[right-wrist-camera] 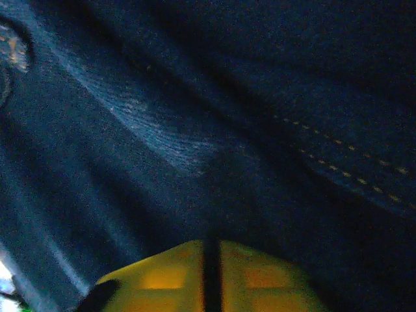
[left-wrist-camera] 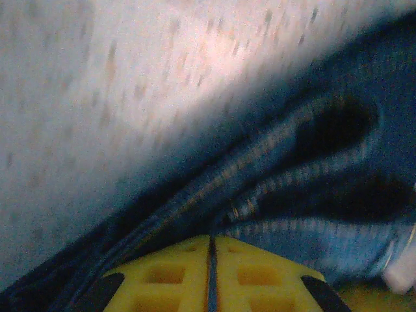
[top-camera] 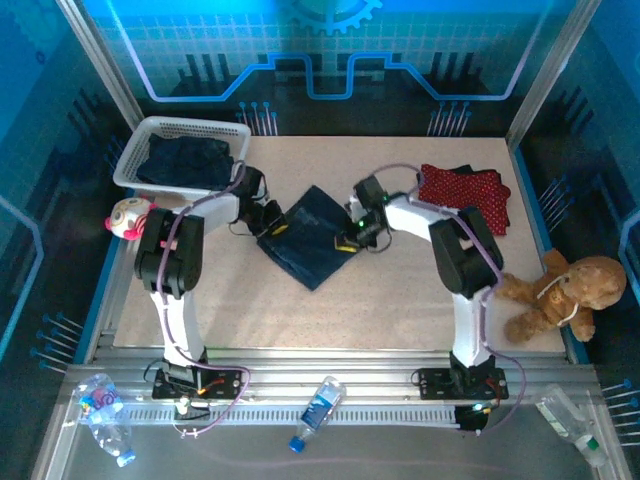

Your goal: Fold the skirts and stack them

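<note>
L hand [top-camera: 271,224] sits at the left corner of the denim skirt [top-camera: 310,240], which lies as a rough diamond in the middle of the tabletop [top-camera: 400,300]. On the L wrist cam the L hand [left-wrist-camera: 211,239] has its yellow fingers [left-wrist-camera: 169,270] pressed together, w/ just a hairline seam btwn them. The skirt's stitched hem folds [left-wrist-camera: 312,169] run right up to the tips, so the denim is pinched there. Bare speckled tabletop [left-wrist-camera: 97,97] fills the upper left of that view; the pic is blurry.

R hand [top-camera: 350,238] is at the opposite, right corner of the same skirt, so the two hands face each other across it. On the R wrist cam the R hand [right-wrist-camera: 209,244] is near-closed, w/ a narrow dark strip btwn the yellow fingers [right-wrist-camera: 260,279]. Dark denim [right-wrist-camera: 195,130] lies all round and against the tips, w/ an orange-stitched seam at right. It reads as a pinch on the cloth.

Other task items:
- 2nd denim skirt [top-camera: 185,160] is bundled inside the white basket [top-camera: 132,150] at the far-left corner of the tabletop, just behind the L wrist.
- Red skirt [top-camera: 460,187] lies flat at far right, behind the R arm. Dark cloth [top-camera: 497,212] shows along its right edge, underneath; can't tell what garment it is.

Off to the sides:
- Pink-and-white plush toy [top-camera: 130,215] is at the left tabletop edge, beside the L elbow.
- Brown teddy [top-camera: 560,290] is at the right edge.
- Plastic bottle [top-camera: 320,405] lies on the rail btwn the arm bases.
</note>
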Available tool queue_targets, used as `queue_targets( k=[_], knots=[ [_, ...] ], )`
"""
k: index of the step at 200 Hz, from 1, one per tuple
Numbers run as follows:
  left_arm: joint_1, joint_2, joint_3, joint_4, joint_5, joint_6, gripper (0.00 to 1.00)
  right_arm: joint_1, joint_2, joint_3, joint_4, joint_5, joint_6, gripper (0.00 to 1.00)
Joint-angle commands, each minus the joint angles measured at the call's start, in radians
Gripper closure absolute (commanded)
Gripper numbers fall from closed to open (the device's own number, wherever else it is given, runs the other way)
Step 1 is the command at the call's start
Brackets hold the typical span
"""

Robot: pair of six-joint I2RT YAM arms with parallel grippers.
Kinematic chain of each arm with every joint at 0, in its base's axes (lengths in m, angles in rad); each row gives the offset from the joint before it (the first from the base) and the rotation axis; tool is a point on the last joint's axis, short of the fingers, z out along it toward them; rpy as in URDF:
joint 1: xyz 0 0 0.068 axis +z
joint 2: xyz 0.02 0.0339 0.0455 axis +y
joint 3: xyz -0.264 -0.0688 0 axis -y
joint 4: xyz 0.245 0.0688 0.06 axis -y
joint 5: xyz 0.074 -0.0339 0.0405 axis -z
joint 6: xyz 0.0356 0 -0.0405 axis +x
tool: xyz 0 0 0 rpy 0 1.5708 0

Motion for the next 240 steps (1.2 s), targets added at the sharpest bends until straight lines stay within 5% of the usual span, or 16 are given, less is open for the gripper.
queue_targets(
  k=[1,44,75,108,143,156,187,213,240],
  knots=[
    [0.012,0.047,0.158,-0.123,-0.012,0.116,0.83,0.052,-0.141,-0.099,0.218,-0.034,0.293,0.72],
    [0.007,-0.115,0.128,-0.092,0.042,0.07,0.66,-0.011,-0.131,0.084,-0.026,0.126,-0.198,0.53],
    [-0.031,-0.329,-0.14,0.041,0.048,-0.09,0.58,-0.029,0.028,0.273,-0.148,0.044,-0.517,0.42],
    [-0.132,-0.461,-0.387,0.286,0.076,-0.324,0.54,-0.026,0.178,0.437,-0.225,-0.059,-0.669,0.44],
    [-0.226,-0.4,-0.495,0.426,0.016,-0.474,0.54,-0.016,0.266,0.518,-0.258,-0.056,-0.688,0.48],
    [-0.225,-0.365,-0.527,0.449,0.006,-0.503,0.55,-0.011,0.265,0.507,-0.264,-0.046,-0.653,0.61],
    [-0.161,-0.308,-0.542,0.326,-0.05,-0.371,0.54,-0.008,0.116,0.246,-0.074,-0.171,-0.423,0.73],
    [-0.064,-0.299,-0.495,0.253,0.028,-0.202,0.52,0.023,-0.003,0.082,0.025,-0.199,-0.283,0.73],
    [-0.058,-0.35,-0.359,0.083,0.042,-0.016,0.41,0.017,-0.115,-0.009,0.059,-0.03,-0.148,0.55]
  ],
)
